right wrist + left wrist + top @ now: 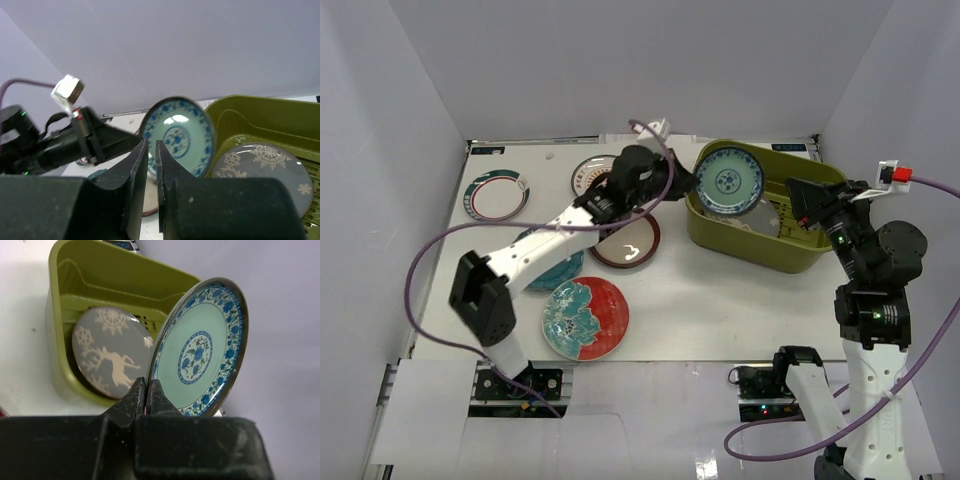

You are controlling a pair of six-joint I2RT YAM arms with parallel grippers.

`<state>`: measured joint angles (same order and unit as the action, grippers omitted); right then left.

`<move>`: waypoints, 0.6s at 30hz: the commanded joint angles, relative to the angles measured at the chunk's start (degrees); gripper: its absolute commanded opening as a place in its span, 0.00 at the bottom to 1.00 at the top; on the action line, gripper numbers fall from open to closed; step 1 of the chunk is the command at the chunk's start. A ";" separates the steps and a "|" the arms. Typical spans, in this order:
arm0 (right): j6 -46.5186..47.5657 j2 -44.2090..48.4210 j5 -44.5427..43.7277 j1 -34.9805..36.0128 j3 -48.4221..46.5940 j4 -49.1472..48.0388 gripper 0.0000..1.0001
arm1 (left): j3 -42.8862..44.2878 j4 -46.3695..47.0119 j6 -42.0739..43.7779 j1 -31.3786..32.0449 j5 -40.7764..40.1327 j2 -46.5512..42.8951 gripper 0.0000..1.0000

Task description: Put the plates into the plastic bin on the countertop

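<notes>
Bright even light, soft shadows, glare on the grey plate (260, 172), fingers (132, 175) blurred up close

White arms (545, 245) with black joints trail purple cables (408, 295) behind matte black, wedge-shaped fingers (131, 402); green lights (842, 238) dot the right arm (868, 385).

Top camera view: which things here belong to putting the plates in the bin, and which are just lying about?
Job: blue-and-white plate, held over the plastic bin; grey plate inside it; red plate, dark-red rimmed plate, teal scalloped plate, sunburst plate and teal-rimmed plate on the countertop.
Lying about: purple cables; labels at the far edge.
</notes>
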<state>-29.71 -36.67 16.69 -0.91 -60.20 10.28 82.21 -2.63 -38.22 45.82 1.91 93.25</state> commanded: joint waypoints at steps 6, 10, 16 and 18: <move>3.00 2.39 -0.78 2.56 3.69 3.34 0.17 | 32.63 -13.52 8.86 0.32 -5.60 25.70 0.00; 2.73 4.40 -0.96 3.80 6.32 3.95 0.18 | 44.42 -18.89 10.88 0.32 -6.66 34.16 0.00; 3.08 6.43 -1.57 5.47 10.02 5.45 0.18 | 49.62 -21.54 11.50 0.41 -5.35 39.37 0.00; 2.91 6.87 -1.48 5.74 10.72 5.45 0.19 | 49.53 -21.71 11.59 0.41 -4.73 40.60 0.00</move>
<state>-27.79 -30.63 15.55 4.21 -50.15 16.21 128.90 -23.55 -27.51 45.95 -3.60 135.31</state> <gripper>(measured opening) 0.184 0.039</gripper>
